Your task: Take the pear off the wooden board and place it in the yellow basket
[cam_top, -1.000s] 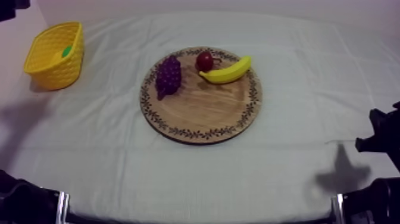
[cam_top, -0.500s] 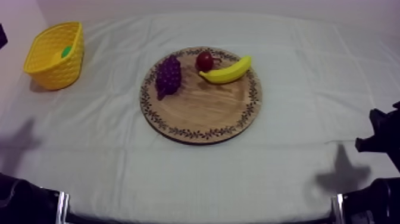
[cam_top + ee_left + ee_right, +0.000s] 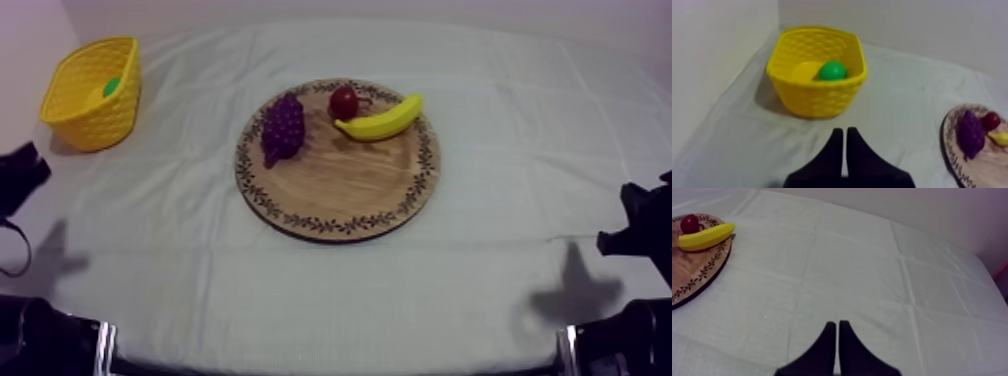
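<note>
The green pear (image 3: 112,87) lies inside the yellow basket (image 3: 75,110) at the table's far left. From the left wrist, the pear (image 3: 832,70) rests at the near right side of the basket (image 3: 817,97). My left gripper (image 3: 845,137) is shut on nothing, its fingers a narrow wedge over the cloth a little short of the basket. In the top view my left gripper (image 3: 30,168) sits at the left edge below the basket. My right gripper (image 3: 836,325) is also shut and empty over bare cloth, low at the right edge (image 3: 625,235).
The round wooden board (image 3: 340,190) lies mid-table with a bunch of grapes (image 3: 282,128), a small red fruit (image 3: 343,101) and a banana (image 3: 380,118) on its far half. The board's rim (image 3: 702,275) lies well away from my right gripper.
My left arm has travelled down the left edge, from the far corner above the basket to a spot below it. Its shadow on the cloth moved with it. The right arm stayed still.
</note>
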`<state>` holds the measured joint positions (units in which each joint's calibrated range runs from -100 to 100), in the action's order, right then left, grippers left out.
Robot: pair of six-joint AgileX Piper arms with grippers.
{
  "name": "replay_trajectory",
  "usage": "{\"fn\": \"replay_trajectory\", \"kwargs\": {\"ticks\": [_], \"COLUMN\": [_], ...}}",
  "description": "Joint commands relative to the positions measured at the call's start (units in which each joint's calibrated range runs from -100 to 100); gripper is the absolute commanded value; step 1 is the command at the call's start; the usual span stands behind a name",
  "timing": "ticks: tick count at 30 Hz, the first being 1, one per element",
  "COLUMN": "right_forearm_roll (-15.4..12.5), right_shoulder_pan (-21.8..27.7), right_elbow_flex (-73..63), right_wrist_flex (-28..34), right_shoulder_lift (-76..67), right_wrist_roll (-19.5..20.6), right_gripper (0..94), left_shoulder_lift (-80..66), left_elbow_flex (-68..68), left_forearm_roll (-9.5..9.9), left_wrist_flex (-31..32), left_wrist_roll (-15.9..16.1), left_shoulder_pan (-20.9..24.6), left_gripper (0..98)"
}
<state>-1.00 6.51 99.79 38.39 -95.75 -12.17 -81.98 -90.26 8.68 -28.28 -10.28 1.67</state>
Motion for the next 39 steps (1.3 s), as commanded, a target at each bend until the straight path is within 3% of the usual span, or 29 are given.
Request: {"fn": "replay_trajectory", "kwargs": {"ticks": [1, 7, 23, 26, 33, 39], "right_forearm_roll": [0.0, 0.0, 0.0, 0.0, 0.0, 0.0], "right_shoulder_pan": [0.0, 0.0, 0.0, 0.0, 0.0, 0.0], "right_elbow_flex": [0.0, 0.0, 0.0, 0.0, 0.0, 0.0], "right_wrist_flex": [0.0, 0.0, 0.0, 0.0, 0.0, 0.0], "right_shoulder_lift": [0.0, 0.0, 0.0, 0.0, 0.0, 0.0], "right_wrist_roll": [0.0, 0.0, 0.0, 0.0, 0.0, 0.0], "right_gripper": [0.3, 0.3, 0.3, 0.3, 0.3, 0.3], "left_shoulder_lift": [-3.1, -8.5, -16.3, -17.2, -17.7, -17.8], "left_elbow_flex": [-5.1, -8.4, -8.3, -8.4, -8.4, -8.4], "left_forearm_roll": [-0.02, -2.77, -6.63, -6.84, -6.93, -6.94], "left_wrist_flex": [-1.0, -4.3, -8.3, -8.2, -8.0, -8.0], "left_wrist_roll": [0.2, 3.9, 9.6, 8.0, -0.9, -2.1], "left_shoulder_pan": [0.0, 0.0, -0.2, -0.5, -0.7, -0.8], "left_gripper": [0.1, 0.0, 0.0, 0.0, 0.0, 0.0]}}
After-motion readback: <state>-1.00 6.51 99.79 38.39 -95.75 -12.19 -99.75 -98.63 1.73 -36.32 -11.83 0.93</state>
